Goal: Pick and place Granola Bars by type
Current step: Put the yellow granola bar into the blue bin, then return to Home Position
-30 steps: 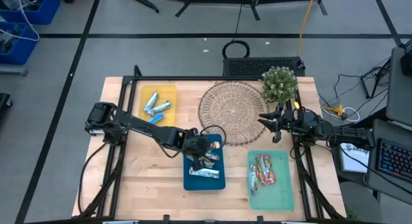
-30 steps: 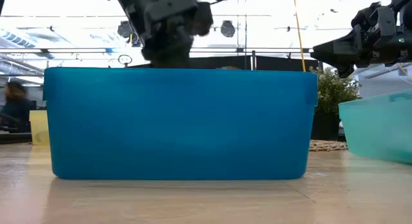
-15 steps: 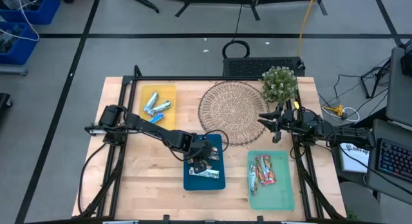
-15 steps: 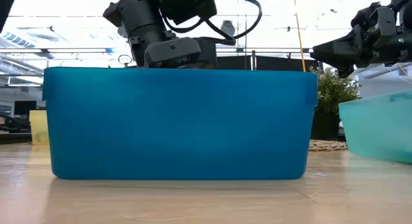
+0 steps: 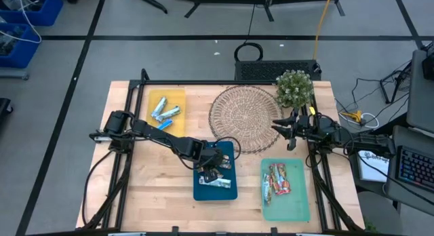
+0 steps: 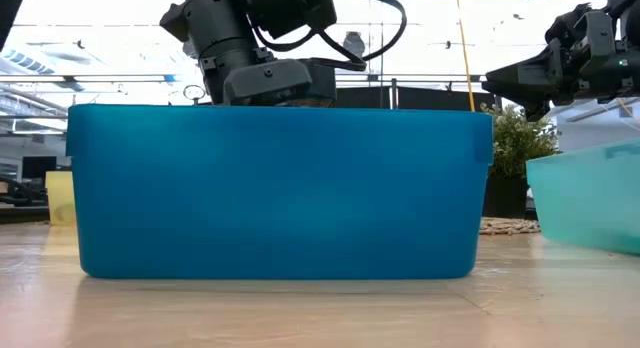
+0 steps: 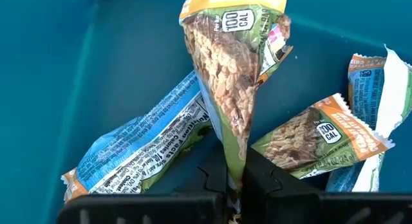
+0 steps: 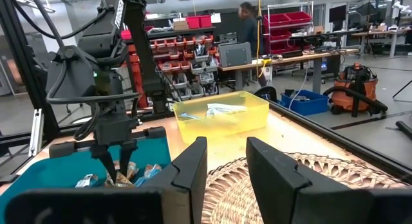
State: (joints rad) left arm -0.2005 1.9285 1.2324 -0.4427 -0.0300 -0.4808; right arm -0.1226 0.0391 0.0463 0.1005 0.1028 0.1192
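My left gripper point(image 5: 215, 169) reaches down into the blue tray point(image 5: 203, 192) and is shut on a tan-and-green granola bar point(image 7: 232, 82). Under and beside that bar, several more bars lie on the tray floor, such as one showing its blue-and-white back point(image 7: 138, 153) and an orange-ended one point(image 7: 315, 137). In the low view the tray wall point(image 6: 280, 193) hides the fingers. Blue bars point(image 5: 163, 111) lie in the yellow tray point(image 5: 178, 95); red bars point(image 5: 278, 178) lie in the green tray point(image 5: 298, 202). My right gripper point(image 8: 225, 166) waits open, clear of the bars, at the table's right. My left gripper pinches the bar's crimped end point(image 7: 235, 161) between its two fingers, which come from above at a steep slant. The bar runs on away from the fingers, over the other bars in the tray. Whether its far end point(image 7: 233, 6) touches the floor cannot be told.
A round woven mat point(image 5: 243, 117) lies at the table's far middle, with a small potted plant point(image 5: 294, 88) at the far right. Bare wood shows between the trays and along the near edge point(image 5: 156, 202).
My left gripper has come down with the bar, from above the blue tray's rim into the tray, and moved a little toward the table's near edge. It has been still for the last half second.
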